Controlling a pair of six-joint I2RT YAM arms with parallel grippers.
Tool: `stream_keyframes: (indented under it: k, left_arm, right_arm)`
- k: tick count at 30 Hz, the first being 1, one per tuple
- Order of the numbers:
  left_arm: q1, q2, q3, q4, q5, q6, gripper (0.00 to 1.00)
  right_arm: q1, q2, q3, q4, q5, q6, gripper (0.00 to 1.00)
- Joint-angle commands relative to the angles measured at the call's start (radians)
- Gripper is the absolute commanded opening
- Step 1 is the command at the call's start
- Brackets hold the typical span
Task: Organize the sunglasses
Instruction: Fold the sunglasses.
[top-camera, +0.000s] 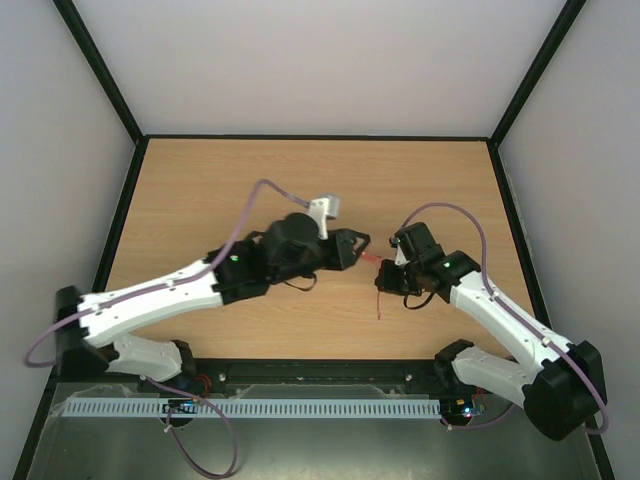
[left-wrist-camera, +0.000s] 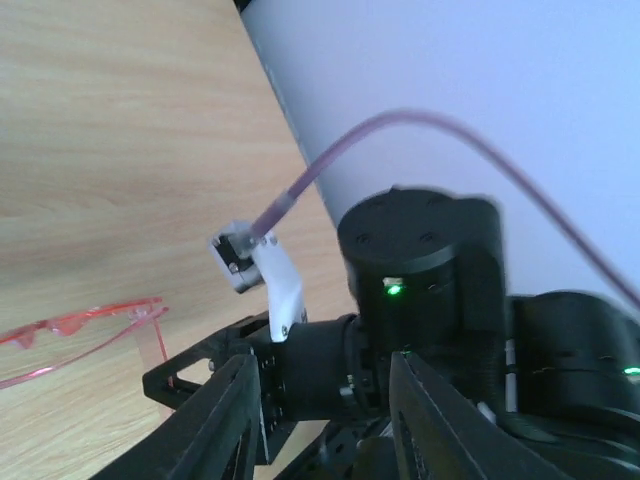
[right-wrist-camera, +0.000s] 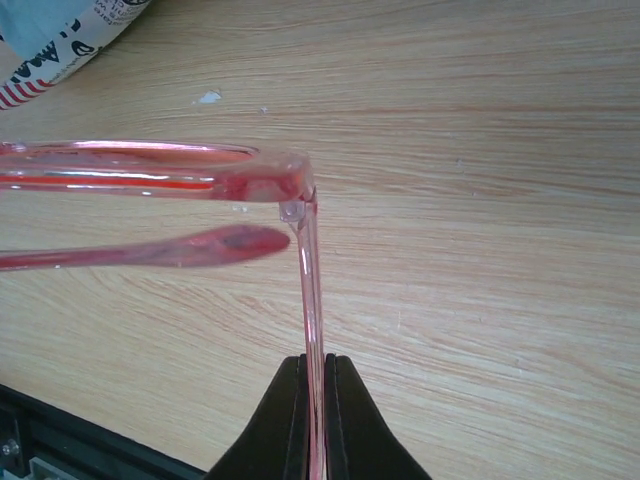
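Note:
The sunglasses (right-wrist-camera: 150, 170) are thin, translucent red-orange, and held just above the wooden table. My right gripper (right-wrist-camera: 313, 362) is shut on one temple arm (right-wrist-camera: 311, 290), which runs straight down between the fingers. The other temple arm (right-wrist-camera: 180, 247) is folded under the front frame. From above, the sunglasses (top-camera: 378, 292) hang between the two grippers at mid-table. My left gripper (left-wrist-camera: 320, 385) stands open with nothing between its fingers, just left of the sunglasses (left-wrist-camera: 85, 325) and facing the right arm's wrist. In the top view the left gripper (top-camera: 360, 244) sits close to the right gripper (top-camera: 385, 276).
A flag-print case (right-wrist-camera: 70, 35) lies at the top left corner of the right wrist view, with a bit of light blue cloth (right-wrist-camera: 12, 25) beside it. Black-framed walls (top-camera: 120, 200) enclose the table (top-camera: 300, 180).

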Motion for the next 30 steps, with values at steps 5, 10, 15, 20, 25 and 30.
stream_keyframes:
  k: [5, 10, 15, 20, 25, 30]
  left_arm:
    - [0.317, -0.218, -0.161, -0.239, 0.182, 0.15, 0.5]
    - [0.481, -0.315, -0.228, -0.307, 0.303, 0.265, 0.72]
    - [0.581, -0.318, -0.26, -0.297, 0.611, 0.333, 0.96]
    - [0.667, -0.419, -0.316, -0.326, 0.817, 0.312, 0.99]
    - [0.697, -0.526, -0.44, -0.261, 1.064, 0.184, 0.99]
    - [0.683, -0.62, -0.566, -0.188, 1.166, 0.047, 0.99]
  right_arm:
    - [0.005, 0.07, 0.116, -0.038, 0.0, -0.116, 0.01]
    - [0.005, 0.086, 0.175, -0.064, -0.047, -0.186, 0.01]
    - [0.008, 0.101, 0.219, -0.117, -0.108, -0.255, 0.01]
    - [0.041, 0.092, 0.278, -0.191, -0.136, -0.295, 0.01]
    - [0.179, 0.116, 0.301, -0.219, -0.072, -0.306, 0.01]
    - [0.321, 0.163, 0.33, -0.221, -0.005, -0.319, 0.01]
